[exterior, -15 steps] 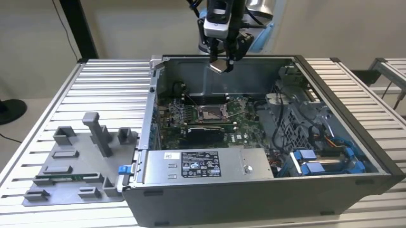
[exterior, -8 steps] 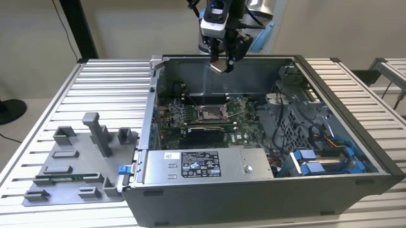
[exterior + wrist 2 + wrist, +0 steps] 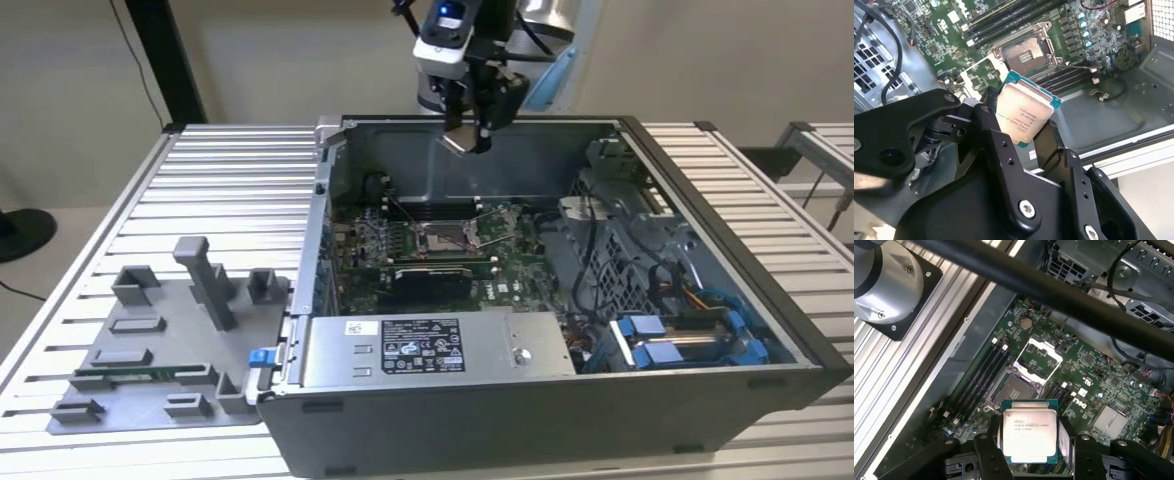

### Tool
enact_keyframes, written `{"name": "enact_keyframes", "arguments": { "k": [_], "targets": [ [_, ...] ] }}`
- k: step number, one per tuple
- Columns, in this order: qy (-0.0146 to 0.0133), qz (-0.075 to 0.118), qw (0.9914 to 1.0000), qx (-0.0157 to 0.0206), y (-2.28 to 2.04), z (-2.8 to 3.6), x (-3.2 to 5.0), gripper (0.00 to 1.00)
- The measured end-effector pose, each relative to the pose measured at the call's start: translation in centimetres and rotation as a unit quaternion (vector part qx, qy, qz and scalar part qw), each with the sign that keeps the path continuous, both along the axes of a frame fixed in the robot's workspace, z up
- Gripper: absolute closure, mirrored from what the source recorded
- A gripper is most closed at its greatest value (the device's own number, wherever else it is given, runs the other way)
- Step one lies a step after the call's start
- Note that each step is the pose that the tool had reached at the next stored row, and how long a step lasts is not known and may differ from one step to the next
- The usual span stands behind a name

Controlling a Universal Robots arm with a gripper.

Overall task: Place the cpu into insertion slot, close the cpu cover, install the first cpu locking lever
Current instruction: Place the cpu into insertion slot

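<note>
Gripper (image 3: 470, 135) holds 1 cpu (image 3: 1030, 432) high above 1 uncovered insertion slot (image 3: 1014, 390)

My arm (image 3: 461, 55) points down from above, my gripper (image 3: 470, 138) clamped by both fingers on the cpu (image 3: 1030, 432)

Plenty of open air inside the case (image 3: 320, 230) above the board (image 3: 521, 285), so the gripper (image 3: 470, 138) clamping the cpu (image 3: 1026, 112) has a clean drop to the slot (image 3: 441, 238). Cover (image 3: 1038, 357) is flipped up beside it, and RAM slots (image 3: 985, 372) flank it. Cables (image 3: 587, 248) and drive cage (image 3: 622, 178) crowd the exterior view's right, and the power supply (image 3: 427, 345) blocks the near side. Case walls fence in the rest.
</note>
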State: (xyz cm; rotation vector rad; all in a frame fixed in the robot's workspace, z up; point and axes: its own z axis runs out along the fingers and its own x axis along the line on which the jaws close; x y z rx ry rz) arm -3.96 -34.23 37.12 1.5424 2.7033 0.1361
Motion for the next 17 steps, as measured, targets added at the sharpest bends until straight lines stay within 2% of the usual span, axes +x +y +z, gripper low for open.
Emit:
{"name": "enact_keyframes", "arguments": {
  "k": [4,8,13,17],
  "targets": [
    [0.0001,-0.028,0.99962,0.0000,0.00,0.00,0.00,1.00],
    [0.0003,-0.054,0.99853,0.0000,0.00,0.00,0.00,1.00],
    [0.0005,-0.088,0.99608,0.0000,0.00,-0.01,0.00,1.00],
    [0.0008,-0.115,0.99338,-0.0001,0.00,-0.01,0.00,1.00]
  ]
}}
